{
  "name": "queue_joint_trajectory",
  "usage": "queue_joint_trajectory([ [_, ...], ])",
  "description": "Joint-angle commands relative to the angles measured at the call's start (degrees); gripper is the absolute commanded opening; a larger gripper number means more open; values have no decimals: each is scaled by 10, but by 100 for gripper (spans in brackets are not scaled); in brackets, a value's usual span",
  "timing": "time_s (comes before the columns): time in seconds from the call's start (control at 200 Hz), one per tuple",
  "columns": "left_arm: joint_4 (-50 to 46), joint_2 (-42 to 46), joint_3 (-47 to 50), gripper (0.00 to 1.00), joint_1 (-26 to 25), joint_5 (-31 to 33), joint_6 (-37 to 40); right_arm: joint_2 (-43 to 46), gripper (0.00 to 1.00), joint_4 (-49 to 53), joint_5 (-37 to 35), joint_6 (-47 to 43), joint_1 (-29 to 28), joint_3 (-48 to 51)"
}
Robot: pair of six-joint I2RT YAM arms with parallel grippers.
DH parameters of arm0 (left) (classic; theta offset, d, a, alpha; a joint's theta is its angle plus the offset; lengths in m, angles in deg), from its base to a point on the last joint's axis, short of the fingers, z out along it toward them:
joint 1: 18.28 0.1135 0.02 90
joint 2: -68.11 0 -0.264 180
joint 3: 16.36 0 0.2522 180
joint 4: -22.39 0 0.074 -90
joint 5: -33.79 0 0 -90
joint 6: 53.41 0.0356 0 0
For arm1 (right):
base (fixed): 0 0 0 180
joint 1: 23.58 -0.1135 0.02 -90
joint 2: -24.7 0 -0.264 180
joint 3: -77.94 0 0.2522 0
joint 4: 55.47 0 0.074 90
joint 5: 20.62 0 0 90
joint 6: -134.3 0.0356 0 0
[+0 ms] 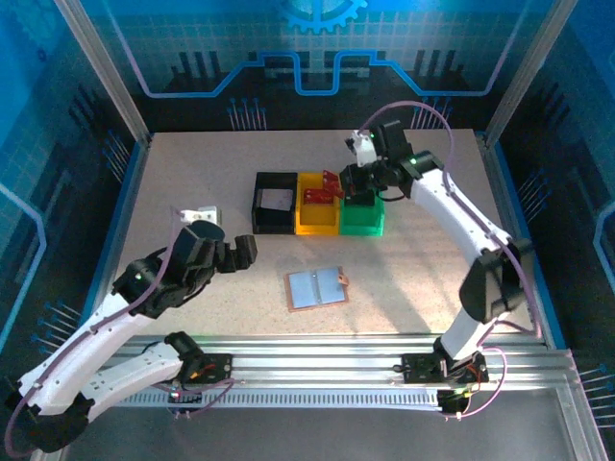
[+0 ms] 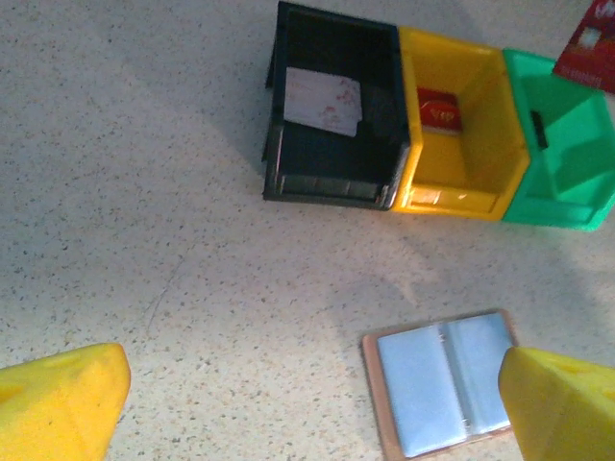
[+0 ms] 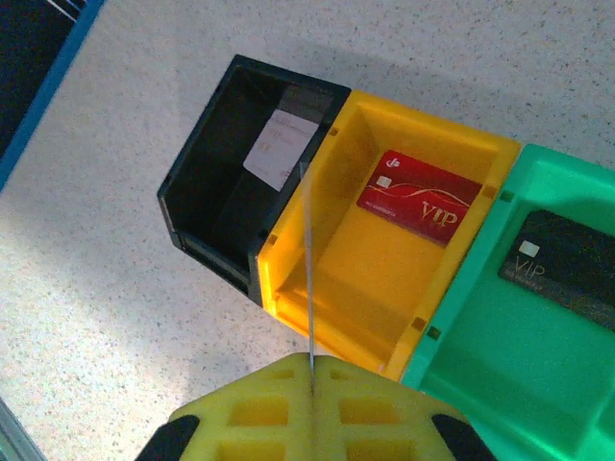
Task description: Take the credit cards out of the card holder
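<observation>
- The card holder (image 1: 317,288) (image 2: 447,379) lies opened flat on the table (image 1: 192,173), pale grey inner pockets facing up, on the near side of the row of bins and apart from it
- Its snap tab (image 1: 343,279) projects from the right-hand edge; no card shows in the visible pockets
- A whitish card (image 1: 277,200) (image 2: 324,101) (image 3: 281,149) rests inside the black bin (image 1: 261,216) (image 2: 332,182) (image 3: 207,240), leaning toward the far wall
- A red card (image 2: 439,109) (image 3: 418,197) marked VIP lies in the yellow bin (image 1: 317,226) (image 2: 452,197) (image 3: 327,298)
- A black card (image 3: 562,269) marked VIP lies in the green bin (image 1: 363,223) (image 2: 567,206) (image 3: 480,375)
- The three bins stand side by side, touching: black left, yellow middle, green right
- The right gripper (image 1: 351,182) (image 3: 312,370) is fully closed on a second red card (image 1: 332,182) (image 2: 586,43) (image 3: 309,269), held above the bins near the yellow and green ones; the right wrist view shows this card edge-on as a thin line between the yellow fingers
- The left gripper (image 1: 240,254) (image 2: 312,384) stands wide open and holds nothing; it sits above the table left of the card holder, not touching it
- In the left wrist view one yellow fingertip (image 2: 62,403) sits over bare table, and the other overlaps the right edge of the card holder
</observation>
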Motion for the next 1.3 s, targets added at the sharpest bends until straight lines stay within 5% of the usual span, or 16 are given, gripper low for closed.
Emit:
queue_joint_trajectory([
  [0.0,34,12,16,99,8,20,23,-64,0,84,15,-28,10,-82],
  [1.296,51,34,70,99,10,18,14,-391,0,163,49,15,0,-368],
])
